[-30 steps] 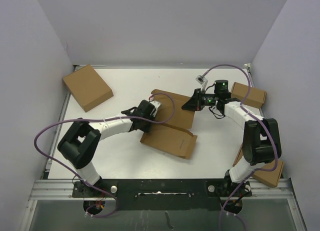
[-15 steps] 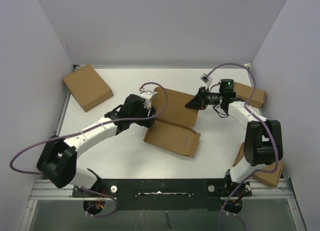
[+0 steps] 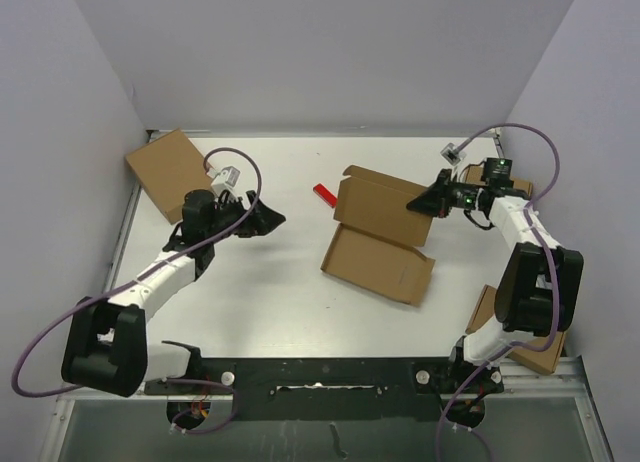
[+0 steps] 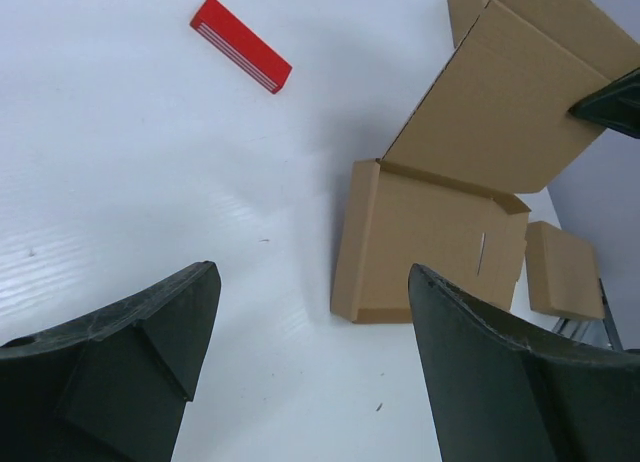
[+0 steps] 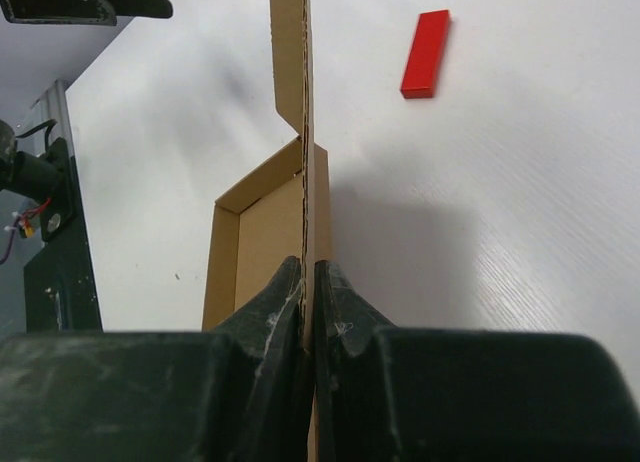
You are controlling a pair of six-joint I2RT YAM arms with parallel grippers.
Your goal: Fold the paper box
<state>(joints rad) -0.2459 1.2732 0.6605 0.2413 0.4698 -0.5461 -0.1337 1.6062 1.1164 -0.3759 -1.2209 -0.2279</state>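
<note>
At mid-table, right end effector (image 3: 430, 204) pinches paper box (image 3: 378, 265).

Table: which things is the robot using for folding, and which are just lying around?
Job: paper box; right tool, pinching its raised flap; left tool, open, empty.
Lying about: red block; left box; far right box; near right box.

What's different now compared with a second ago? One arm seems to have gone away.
The left gripper came off the paper box, opened and pulled back to the left. The right gripper, still pinching the box's raised lid, dragged it to the right, bringing a small red block into view. The finished box in the far left corner stayed put.
</note>
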